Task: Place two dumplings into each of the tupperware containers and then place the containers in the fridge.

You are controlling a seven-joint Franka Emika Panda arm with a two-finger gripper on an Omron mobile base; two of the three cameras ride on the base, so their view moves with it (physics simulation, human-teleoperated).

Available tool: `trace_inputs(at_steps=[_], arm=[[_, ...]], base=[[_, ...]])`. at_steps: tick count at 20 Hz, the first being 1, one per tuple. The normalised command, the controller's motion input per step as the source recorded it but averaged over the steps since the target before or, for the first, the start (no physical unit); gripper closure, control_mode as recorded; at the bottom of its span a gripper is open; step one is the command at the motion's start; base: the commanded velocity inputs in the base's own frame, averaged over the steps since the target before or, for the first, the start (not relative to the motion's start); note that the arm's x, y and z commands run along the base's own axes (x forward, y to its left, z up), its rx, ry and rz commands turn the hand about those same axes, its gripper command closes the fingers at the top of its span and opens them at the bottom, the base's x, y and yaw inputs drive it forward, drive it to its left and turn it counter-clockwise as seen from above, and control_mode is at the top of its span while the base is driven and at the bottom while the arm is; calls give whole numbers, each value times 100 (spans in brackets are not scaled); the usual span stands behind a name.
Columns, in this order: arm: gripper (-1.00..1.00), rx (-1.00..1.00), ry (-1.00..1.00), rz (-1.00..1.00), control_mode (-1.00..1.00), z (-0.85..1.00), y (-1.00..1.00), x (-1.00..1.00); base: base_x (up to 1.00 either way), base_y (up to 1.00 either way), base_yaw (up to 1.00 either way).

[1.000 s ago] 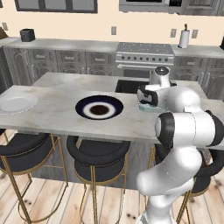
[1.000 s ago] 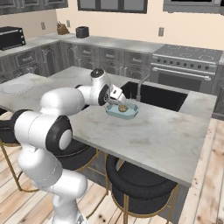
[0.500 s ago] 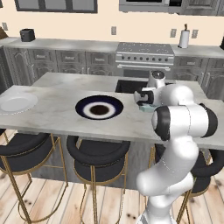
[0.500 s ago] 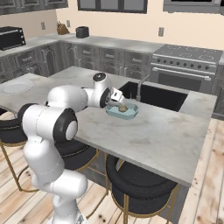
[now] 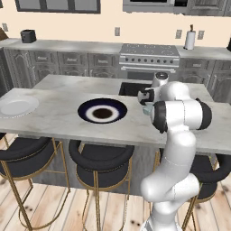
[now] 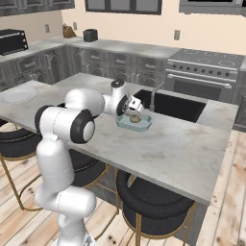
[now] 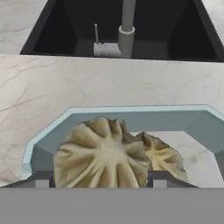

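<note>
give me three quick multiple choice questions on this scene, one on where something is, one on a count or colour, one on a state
1. Where does the teal container sit?
A. on the island counter near the sink
B. on the stove
C. on a stool

2. How many dumplings lie in it?
A. none
B. two
C. four

3. How do the gripper's fingers stand?
A. spread either side of the near dumpling
B. shut tight above the dark-blue plate
C. clamped on the faucet

Key: 1 A, the right base view shows it just before the sink. 2 B, the hand view shows a second dumpling behind the first. 3 A, one fingertip shows on each side.

Two dumplings (image 7: 103, 159) in one teal container (image 7: 131, 114) — two plates (image 5: 102, 111), three stools (image 5: 100, 158).
</note>
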Motion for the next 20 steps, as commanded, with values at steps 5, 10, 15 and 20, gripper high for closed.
trace_inputs(at_steps=[5, 10, 15, 20], arm=[[100, 0, 6, 0, -100, -45, -4, 28], [100, 0, 0, 0, -100, -20, 0, -20], [100, 0, 0, 0, -100, -5, -6, -28], [100, 0, 0, 0, -100, -23, 0, 16]], base=[[0, 0, 0], [0, 0, 0], [0, 0, 0], [0, 0, 0]])
